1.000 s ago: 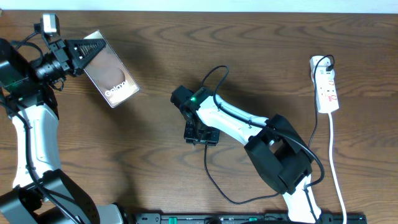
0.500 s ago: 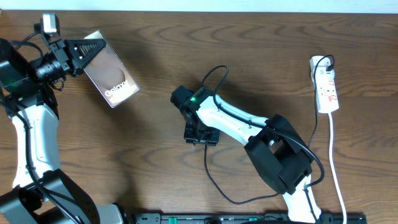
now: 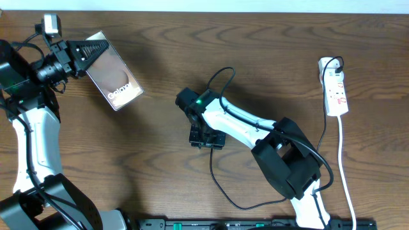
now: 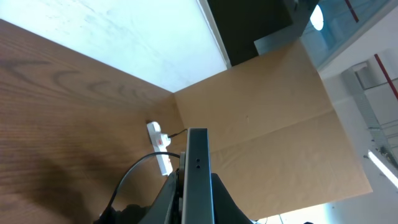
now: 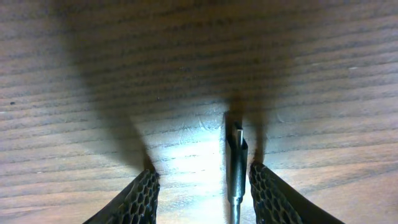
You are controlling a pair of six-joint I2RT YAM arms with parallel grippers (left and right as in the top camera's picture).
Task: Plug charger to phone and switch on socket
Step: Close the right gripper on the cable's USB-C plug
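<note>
Upper left, the left pincer (image 3: 88, 51) clamps the light silvery rectangular phone (image 3: 116, 82). At centre, the half-open right pincer (image 5: 202, 193) straddles the thin black charger cable's plug tip (image 5: 236, 162) on the wooden surface (image 5: 124, 74); the white socket strip (image 3: 335, 89) lies far right.

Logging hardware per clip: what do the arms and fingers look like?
Left arm and right arm: white shells, black joints. The right one has a green light and a black cable along it. Fingers are black with a ribbed surface.
</note>
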